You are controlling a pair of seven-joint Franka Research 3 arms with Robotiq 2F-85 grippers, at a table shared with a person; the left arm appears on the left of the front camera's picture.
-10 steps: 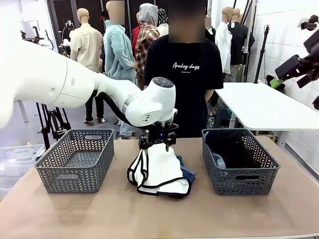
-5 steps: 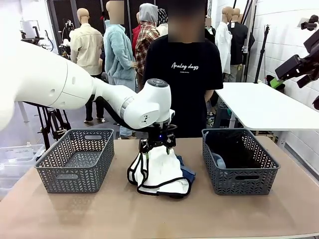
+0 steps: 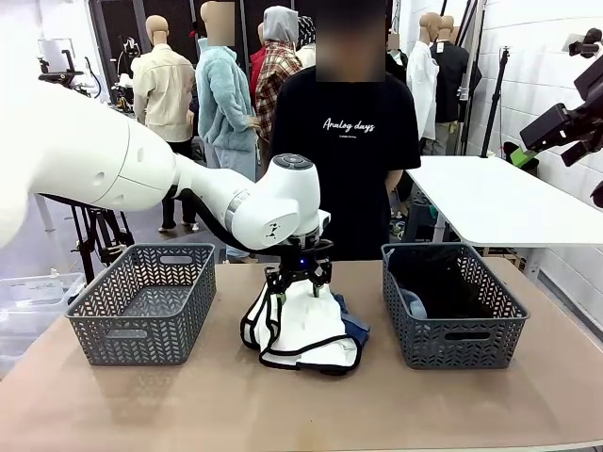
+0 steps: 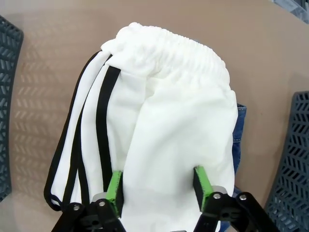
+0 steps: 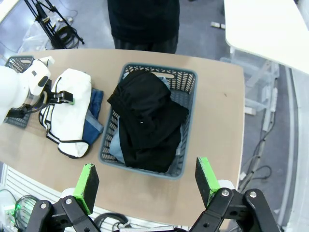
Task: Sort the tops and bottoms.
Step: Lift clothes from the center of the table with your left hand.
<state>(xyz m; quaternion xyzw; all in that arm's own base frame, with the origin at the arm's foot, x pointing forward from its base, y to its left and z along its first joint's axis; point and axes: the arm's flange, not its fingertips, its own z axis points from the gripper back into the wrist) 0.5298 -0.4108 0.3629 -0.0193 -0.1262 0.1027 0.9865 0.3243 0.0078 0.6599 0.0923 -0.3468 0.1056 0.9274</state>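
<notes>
The left end effector (image 4: 158,186), released, straddles the white garment (image 4: 169,111), which lies on the darker denim (image 4: 237,130) in the middle of the surface (image 3: 283,405); next it probably must clench on the white fabric alone and lift.

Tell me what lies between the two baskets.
Front view: a white garment with black edging, lying on dark denim, with the left hand down on it.

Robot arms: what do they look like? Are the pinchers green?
The left arm is white and chubby, with round joints, a grey cap on one joint and a tiny blue light by the wrist. The left gripper and right gripper are black metal with bolts, tipped with bright green pads.
</notes>
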